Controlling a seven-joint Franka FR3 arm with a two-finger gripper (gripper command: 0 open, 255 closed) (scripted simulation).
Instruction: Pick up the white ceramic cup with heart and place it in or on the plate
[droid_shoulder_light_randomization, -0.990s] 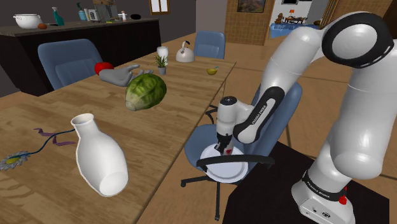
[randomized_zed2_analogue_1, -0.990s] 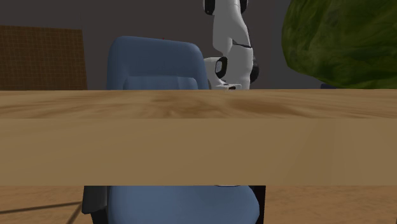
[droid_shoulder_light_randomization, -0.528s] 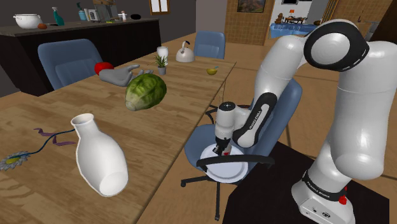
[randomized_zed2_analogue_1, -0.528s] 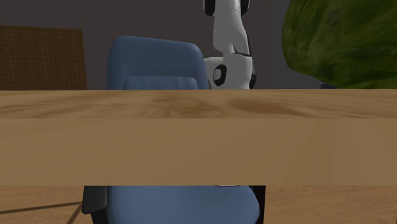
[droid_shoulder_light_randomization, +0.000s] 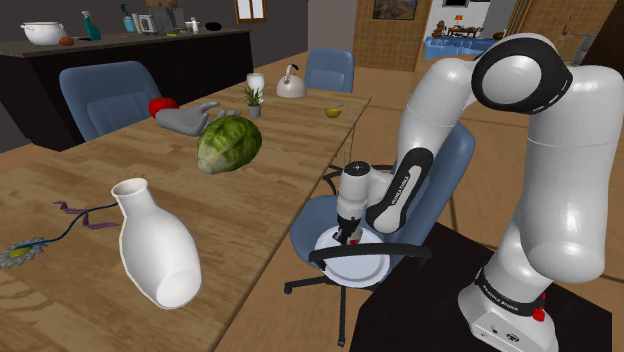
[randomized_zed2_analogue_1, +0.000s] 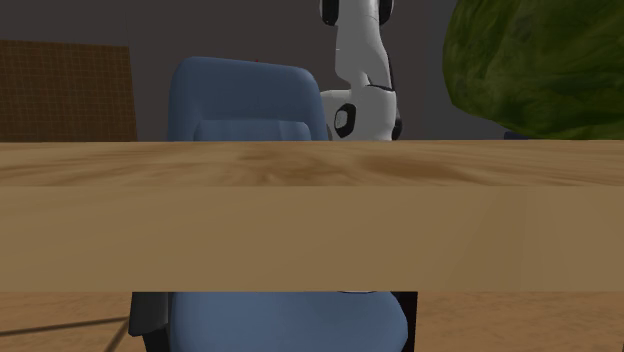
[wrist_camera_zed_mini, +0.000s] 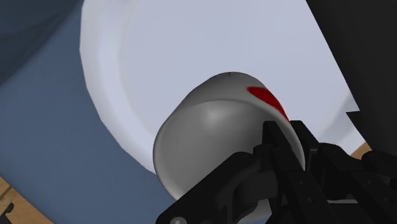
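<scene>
Sits lower than 1 second ago, hardly changed since 0.5 seconds ago. Keeps the black 2-finger gripper clamped on the white rounded cup with red heart, just above the round white plate at the front edge of the blue chair seat. Likely ready for release.

Glossy cup, wood-grain table

Lettering on the arm's forearm and base cannot be read.
</scene>
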